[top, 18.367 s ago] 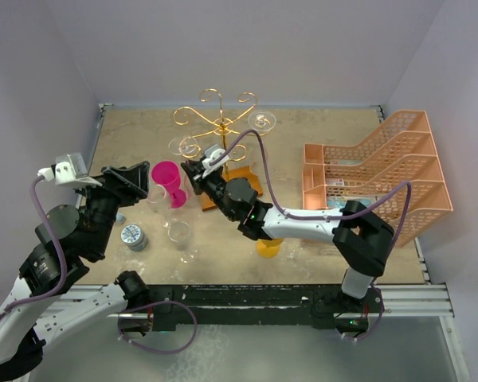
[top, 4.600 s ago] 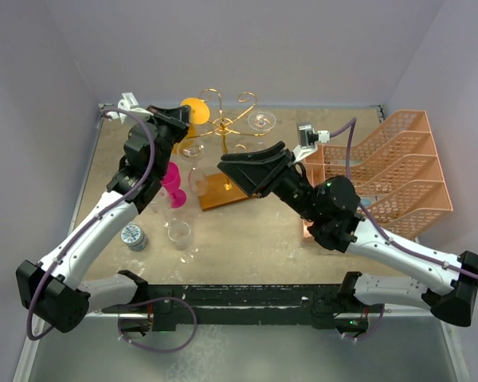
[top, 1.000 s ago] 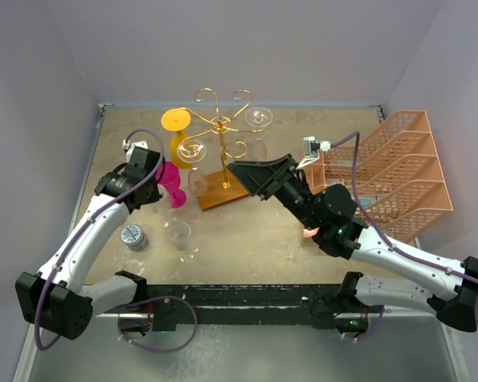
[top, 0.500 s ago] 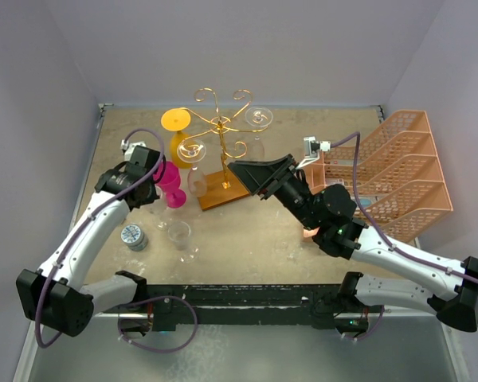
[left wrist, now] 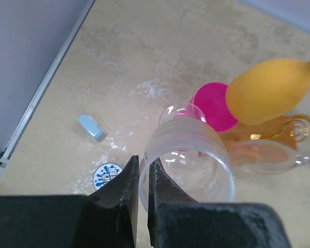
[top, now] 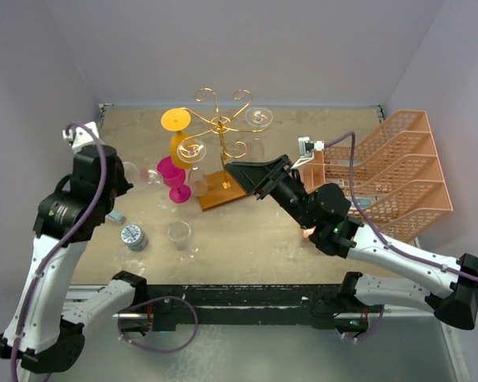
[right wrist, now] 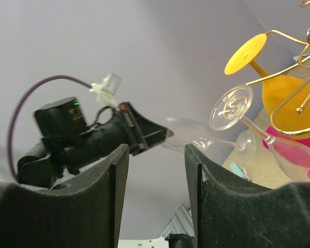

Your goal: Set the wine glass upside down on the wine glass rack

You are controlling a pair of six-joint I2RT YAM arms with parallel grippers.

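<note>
My left gripper is shut on the rim of a clear wine glass, one finger inside the bowl and one outside. In the top view this gripper is raised at the left, holding the glass on its side above the table, left of the rack. The gold wire wine glass rack stands on a brown wooden base. An orange glass and two clear glasses hang on it upside down. My right gripper is open and empty, raised just right of the rack and pointing toward the left arm.
A pink glass stands just left of the rack base. Another clear glass stands near the front. A round blue-and-white tin and a small blue object lie on the table at left. A salmon tiered organizer fills the right side.
My left gripper closed on the clear glass beside the pink one, lifted it off the table and swung up and left, tipping it sideways. The right arm has moved up and to the right.
</note>
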